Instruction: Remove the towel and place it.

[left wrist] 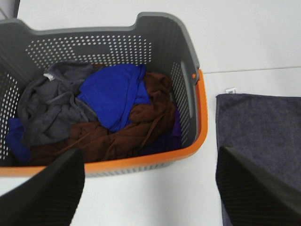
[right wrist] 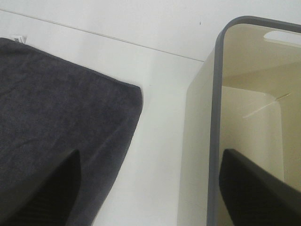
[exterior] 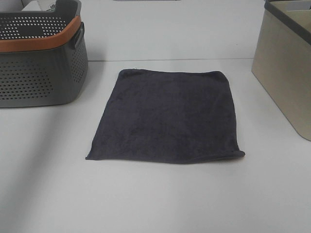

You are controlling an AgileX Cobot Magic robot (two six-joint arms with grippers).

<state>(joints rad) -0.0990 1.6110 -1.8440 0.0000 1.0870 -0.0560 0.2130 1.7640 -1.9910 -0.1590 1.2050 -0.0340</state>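
Note:
The dark navy-charcoal towel [exterior: 167, 116] lies flat and spread out on the white table between the two bins. Neither gripper shows in the exterior high view. My left gripper [left wrist: 148, 190] is open and empty, high above the table between the grey basket [left wrist: 188, 84] and the towel's edge [left wrist: 258, 127]. My right gripper [right wrist: 150, 190] is open and empty, above the gap between the towel's corner [right wrist: 61, 127] and the beige bin [right wrist: 214, 117].
The grey perforated basket with an orange rim [exterior: 39, 58] stands at the back left and holds several crumpled cloths: grey, blue and brown [left wrist: 108, 108]. The beige bin with a dark rim [exterior: 286, 68] stands at the right; its inside looks empty.

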